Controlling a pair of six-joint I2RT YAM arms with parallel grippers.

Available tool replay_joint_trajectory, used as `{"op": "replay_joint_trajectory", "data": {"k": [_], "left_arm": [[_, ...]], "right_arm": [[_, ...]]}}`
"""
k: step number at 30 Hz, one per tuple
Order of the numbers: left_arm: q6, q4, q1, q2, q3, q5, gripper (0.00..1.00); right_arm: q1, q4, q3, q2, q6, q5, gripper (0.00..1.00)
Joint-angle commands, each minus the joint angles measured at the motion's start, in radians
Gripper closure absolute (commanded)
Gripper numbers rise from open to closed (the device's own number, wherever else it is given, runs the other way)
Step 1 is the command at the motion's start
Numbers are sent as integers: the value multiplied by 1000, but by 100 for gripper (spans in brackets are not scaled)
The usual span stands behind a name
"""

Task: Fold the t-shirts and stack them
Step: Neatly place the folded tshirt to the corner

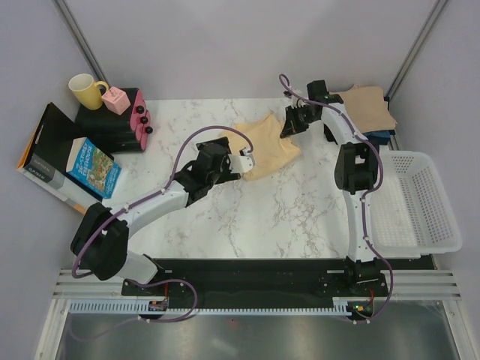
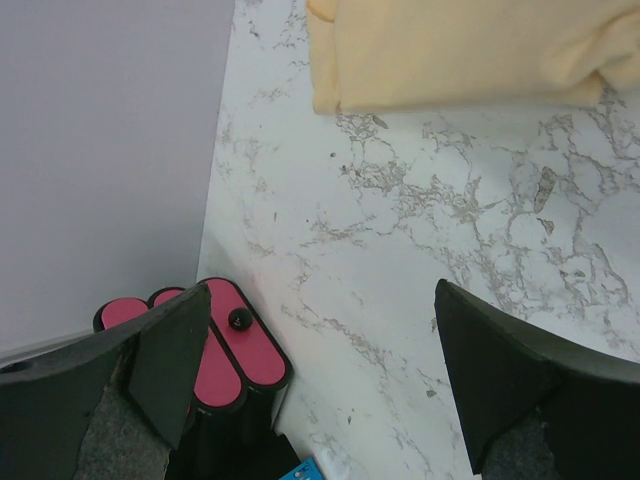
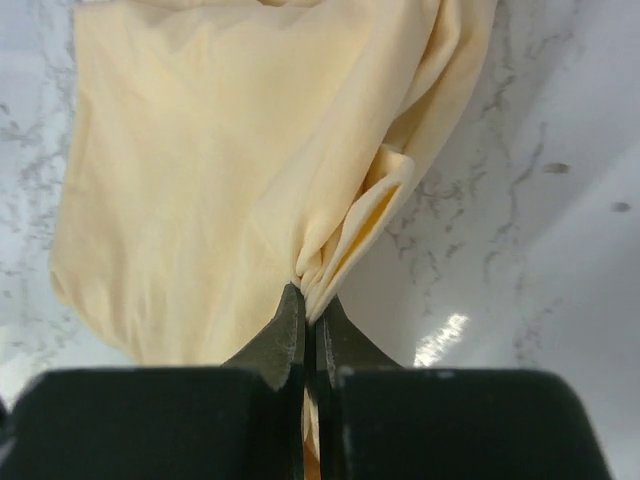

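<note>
Right gripper (image 3: pixel 308 302) on yellow-cream t-shirt (image 3: pixel 200 170)

cream t-shirt (image 1: pixel 266 150): partly folded, centre | tan t-shirt (image 1: pixel 367 109): flat, far-right corner

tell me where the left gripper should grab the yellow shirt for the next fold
Probably best to take the pale yellow t-shirt by its free folded corner, just ahead of the open left gripper, coming in low from that side. The edge there is a thick, stacked fold lying flat on the table, and the right gripper pinches the opposite edge.
</note>
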Motion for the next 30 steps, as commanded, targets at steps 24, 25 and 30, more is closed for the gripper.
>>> {"op": "replay_joint_trajectory", "data": {"k": [24,25,30], "left_arm": [[40,25,-4,-112,-98,82,1],[41,23,-4,-110,-99,85,1],[40,23,-4,-107,-107,94,1]], "right_arm": [[-37,99,63,-248,-469,652,100],[-40,106,65,-248,-469,667,100],[-51,155,71,-253,-475,756,100]]}}
